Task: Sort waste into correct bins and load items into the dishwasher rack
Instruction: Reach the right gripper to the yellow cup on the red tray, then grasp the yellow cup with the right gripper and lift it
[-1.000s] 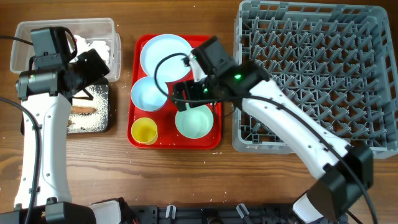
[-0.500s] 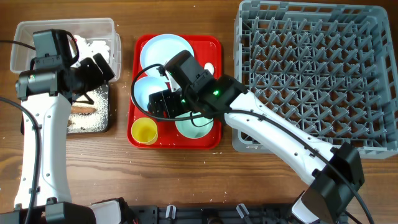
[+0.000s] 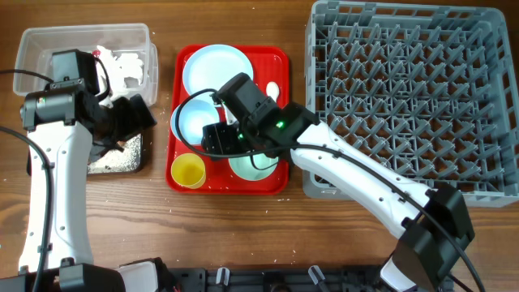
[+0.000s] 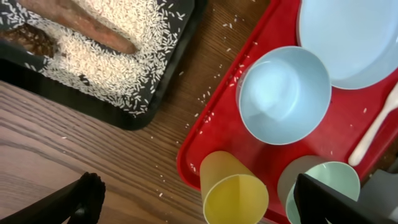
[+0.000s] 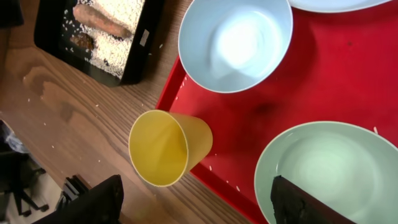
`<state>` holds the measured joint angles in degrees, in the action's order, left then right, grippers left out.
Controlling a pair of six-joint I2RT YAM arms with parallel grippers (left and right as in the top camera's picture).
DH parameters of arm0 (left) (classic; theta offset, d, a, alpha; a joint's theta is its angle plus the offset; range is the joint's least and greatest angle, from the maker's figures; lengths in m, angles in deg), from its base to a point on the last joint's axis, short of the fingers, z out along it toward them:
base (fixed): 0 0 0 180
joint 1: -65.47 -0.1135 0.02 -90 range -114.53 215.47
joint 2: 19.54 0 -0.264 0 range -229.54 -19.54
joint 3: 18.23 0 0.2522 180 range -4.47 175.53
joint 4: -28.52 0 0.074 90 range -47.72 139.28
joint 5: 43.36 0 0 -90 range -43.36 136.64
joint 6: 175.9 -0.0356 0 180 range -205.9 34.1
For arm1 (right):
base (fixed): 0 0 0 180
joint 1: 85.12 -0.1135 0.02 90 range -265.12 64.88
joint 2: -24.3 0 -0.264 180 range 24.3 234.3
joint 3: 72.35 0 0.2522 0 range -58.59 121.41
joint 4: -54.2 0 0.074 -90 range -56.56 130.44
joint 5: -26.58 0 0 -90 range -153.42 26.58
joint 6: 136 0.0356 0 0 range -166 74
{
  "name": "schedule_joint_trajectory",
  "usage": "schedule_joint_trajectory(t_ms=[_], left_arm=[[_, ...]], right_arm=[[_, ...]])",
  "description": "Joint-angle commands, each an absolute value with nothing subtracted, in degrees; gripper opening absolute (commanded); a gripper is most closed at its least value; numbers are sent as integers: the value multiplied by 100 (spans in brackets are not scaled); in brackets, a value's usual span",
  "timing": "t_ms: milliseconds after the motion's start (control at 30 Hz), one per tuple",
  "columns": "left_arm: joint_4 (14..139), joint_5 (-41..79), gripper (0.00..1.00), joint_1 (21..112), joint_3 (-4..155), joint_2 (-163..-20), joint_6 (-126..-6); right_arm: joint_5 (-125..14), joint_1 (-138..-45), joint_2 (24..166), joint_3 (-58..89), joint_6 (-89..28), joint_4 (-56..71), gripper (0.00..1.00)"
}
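Dishwasher rack (image 3: 405, 89) fills the 3 o'clock side of the surface (image 3: 243, 235); nothing is visible in it. The red tray (image 3: 223, 185) sits centre. The clear tub (image 3: 81, 31) at 10 o'clock holds white napkins. The black tray (image 3: 143, 154) at 9 holds rice (image 4: 93, 56) and a brown root piece (image 4: 93, 28).

On the red tray:
- Plate (image 3: 212, 69) at 12.
- Pale blue bowl (image 3: 190, 122) at 9.
- Mint bowl (image 3: 247, 166) at 5.
- Yellow cup (image 3: 187, 171) at 7.
- White spoon (image 3: 273, 91) at 2.

Right gripper (image 5: 196, 183) hangs over the cup and the mint bowl's near rim. It is spread wide and grasps nothing. Left gripper (image 4: 198, 183) is also released and empty, between the black tray and the red tray.

Judgement: the dishes look like light, stiff, smooth plastic, so they are likely slippery.
- Bowls: pinch across the rim wall, one finger inside.
- Cup: squeeze the sides lightly. It may tip.
- Spoon: it lies flat, so take the handle.
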<state>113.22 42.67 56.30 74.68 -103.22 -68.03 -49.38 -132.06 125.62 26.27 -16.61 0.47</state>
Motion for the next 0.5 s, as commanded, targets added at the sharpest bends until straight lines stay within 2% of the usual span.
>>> schedule_joint_trajectory(t_ms=[0, 267, 467], left_arm=[[11307, 4460, 98, 5582, 7536, -10280, -6855], [11208, 4462, 100, 5582, 7536, -10280, -6855], [10999, 4455, 98, 5584, 7536, -10280, -6744]], right_arm=[[-5008, -13221, 12748, 2585, -1578, 76, 75], [-4988, -13468, 13080, 2583, -1338, 194, 73], [-5043, -13623, 13233, 2581, -1159, 334, 68]])
